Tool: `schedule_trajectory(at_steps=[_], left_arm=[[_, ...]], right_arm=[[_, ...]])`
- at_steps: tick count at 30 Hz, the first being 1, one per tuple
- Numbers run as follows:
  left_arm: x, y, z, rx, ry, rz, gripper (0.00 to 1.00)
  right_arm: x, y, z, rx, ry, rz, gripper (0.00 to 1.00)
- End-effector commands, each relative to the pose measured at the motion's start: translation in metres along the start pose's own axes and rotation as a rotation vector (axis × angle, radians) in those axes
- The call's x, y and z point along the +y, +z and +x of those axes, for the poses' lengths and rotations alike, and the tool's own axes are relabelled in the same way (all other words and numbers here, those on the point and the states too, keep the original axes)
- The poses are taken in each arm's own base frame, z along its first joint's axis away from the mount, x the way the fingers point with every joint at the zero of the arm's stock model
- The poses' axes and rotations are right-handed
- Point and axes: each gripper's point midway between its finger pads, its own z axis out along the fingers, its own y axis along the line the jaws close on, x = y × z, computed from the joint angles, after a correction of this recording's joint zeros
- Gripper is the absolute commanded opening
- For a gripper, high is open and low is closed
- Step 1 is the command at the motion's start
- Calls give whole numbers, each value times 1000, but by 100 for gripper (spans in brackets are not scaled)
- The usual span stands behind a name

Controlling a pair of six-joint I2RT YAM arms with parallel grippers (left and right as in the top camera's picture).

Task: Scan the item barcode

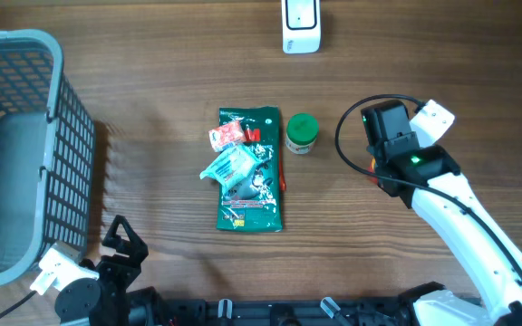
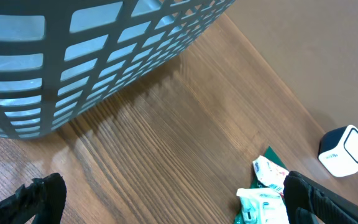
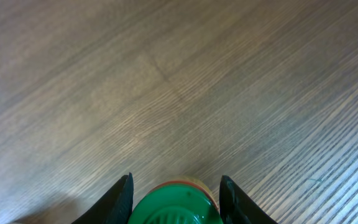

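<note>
Wooden table (image 1: 152,91) bears a green packet (image 1: 259,204), print unreadably small.

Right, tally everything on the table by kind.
Basket: 1
Scanner: 1
Jar, green lid: 1
Packets: 3 (green bag, red-and-white sachet, blue-and-white sachet)
Total: 6

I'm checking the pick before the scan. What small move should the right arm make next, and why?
Probably open the right gripper to let go of the small item it already holds. The right wrist view shows another green-topped item gripped between the fingers, but overhead, bare brown wooden table separates gripper and jar.
</note>
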Motion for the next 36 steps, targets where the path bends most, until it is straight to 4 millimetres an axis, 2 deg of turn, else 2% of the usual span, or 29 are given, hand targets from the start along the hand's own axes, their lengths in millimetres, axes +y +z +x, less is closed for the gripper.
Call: schedule_trajectory(at_steps=[1,3,7,13,17,19,21,29,36], left_arm=[[2,0,-1,-10,-7,-11,100],[2,0,-1,-10,-7,-11,100],[2,0,-1,-10,-7,-11,100],[2,0,-1,-10,-7,-11,100],[2,0,-1,-10,-7,-11,100],[2,0,-1,-10,-7,-11,100],[2,0,-1,-10,-7,-11,100],[2,0,-1,-10,-7,-11,100],[2,0,-1,-10,-7,-11,100]], right_arm=[[-5,5,-3,-34,14,42,22],[-2,3,-2,-35,3,34,25],[8,-1,7,-17,-28,0,39],[24,-10,22,55,-50,-76,70],[28,-22,19,87,-42,-117,85],[28,-31,16,101,-38,-132,90],[28,-46,10,116,-30,-159,100],[20,-116,-13,201,163,-297,100],[20,-154,-6,318,293,-448,100]])
